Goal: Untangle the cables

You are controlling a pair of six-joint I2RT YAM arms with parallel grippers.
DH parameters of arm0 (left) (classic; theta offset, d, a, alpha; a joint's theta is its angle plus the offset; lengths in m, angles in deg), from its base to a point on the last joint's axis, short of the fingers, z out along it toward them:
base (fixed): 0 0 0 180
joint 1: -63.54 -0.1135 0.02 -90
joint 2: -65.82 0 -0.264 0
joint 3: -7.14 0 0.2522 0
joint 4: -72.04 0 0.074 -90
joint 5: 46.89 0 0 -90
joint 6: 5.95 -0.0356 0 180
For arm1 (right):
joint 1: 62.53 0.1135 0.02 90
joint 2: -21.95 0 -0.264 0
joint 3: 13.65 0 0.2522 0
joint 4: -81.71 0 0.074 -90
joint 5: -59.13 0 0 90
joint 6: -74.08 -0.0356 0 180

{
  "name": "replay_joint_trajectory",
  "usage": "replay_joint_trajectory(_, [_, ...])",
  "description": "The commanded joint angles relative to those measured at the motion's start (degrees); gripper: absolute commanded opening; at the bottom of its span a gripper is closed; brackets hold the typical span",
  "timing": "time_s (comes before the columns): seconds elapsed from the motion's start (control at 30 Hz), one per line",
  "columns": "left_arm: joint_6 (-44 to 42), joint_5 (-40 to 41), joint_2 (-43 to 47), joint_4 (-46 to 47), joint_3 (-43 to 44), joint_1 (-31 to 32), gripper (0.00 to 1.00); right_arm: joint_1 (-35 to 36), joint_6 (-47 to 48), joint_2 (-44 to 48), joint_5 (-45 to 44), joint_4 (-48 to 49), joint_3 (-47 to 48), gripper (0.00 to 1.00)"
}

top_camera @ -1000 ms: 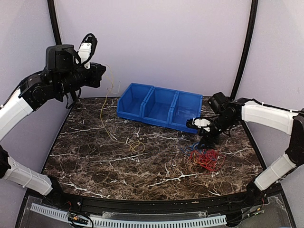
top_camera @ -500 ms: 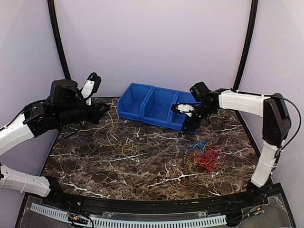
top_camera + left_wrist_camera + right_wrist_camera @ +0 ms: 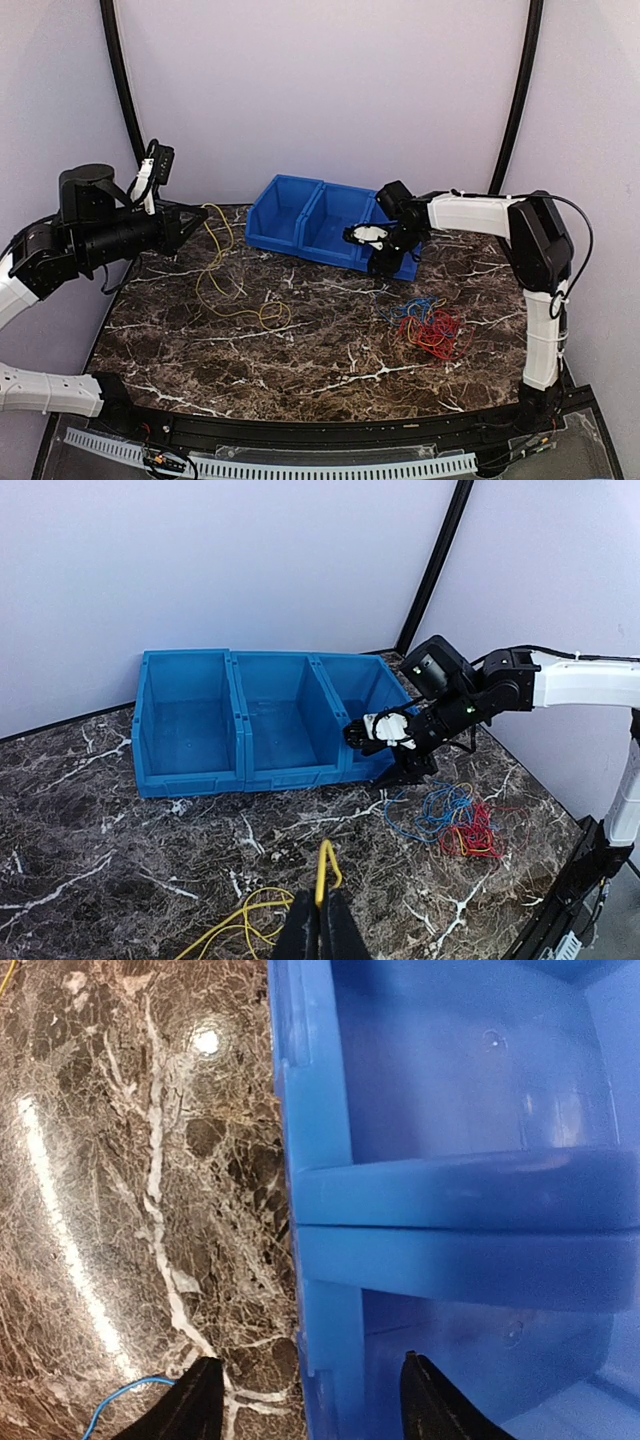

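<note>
Surface: a dark marble table (image 3: 330,350) with white veins is seen, closed in by pale lilac walls (image 3: 320,90).
Arms: two are counted, one from each side.
Bins: three blue open bins (image 3: 280,238) are joined in a row at the back of the table; nothing is seen in them.
Cables: three colours are counted, yellow, red and blue; how many strands each colour has cannot be told.
Yellow cable (image 3: 320,875): it is set apart on the left half of the table, running in loose loops over the marble and raised at one end.
Red and blue tangle (image 3: 432,328): the two colours are heaped together on the table, right of centre and in front of the right-hand bin.
Left gripper (image 3: 320,912): the jaws are pressed together, and a bend of the yellow cable is pinched between them, lifted clear of the table.
Right gripper (image 3: 310,1378): the jaws are spread wide and nothing is held. The front wall of the bins is seen between the fingertips.
Tangle and right jaws: the heap lies near but apart, toward the near edge; one blue strand is seen just beside one fingertip.
</note>
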Motion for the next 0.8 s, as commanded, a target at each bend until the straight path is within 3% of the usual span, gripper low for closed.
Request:
replay_joint_trajectory(0.0, [-0.07, -1.96, -0.25, -2.18, 4.42, -0.21, 0.00, 1.03, 1.42, -1.81, -0.82, 0.69, 1.09, 0.54])
replay_joint_trajectory(0.33, [-4.52, 2.76, -9.43, -6.47, 26.10, -0.13, 0.00, 3.73, 7.83, 2.91, 2.57, 3.61, -7.81, 0.15])
replay_joint_trajectory(0.57, [-8.12, 3.92, -15.98, -7.49, 40.52, -0.23, 0.00, 6.49, 11.66, 7.24, 3.33, 7.04, -15.29, 0.07])
replay_joint_trajectory(0.77, [-9.77, 5.37, -19.24, -5.64, 46.86, -0.17, 0.00, 8.79, 13.05, 8.81, 2.70, 8.01, -17.84, 0.04])
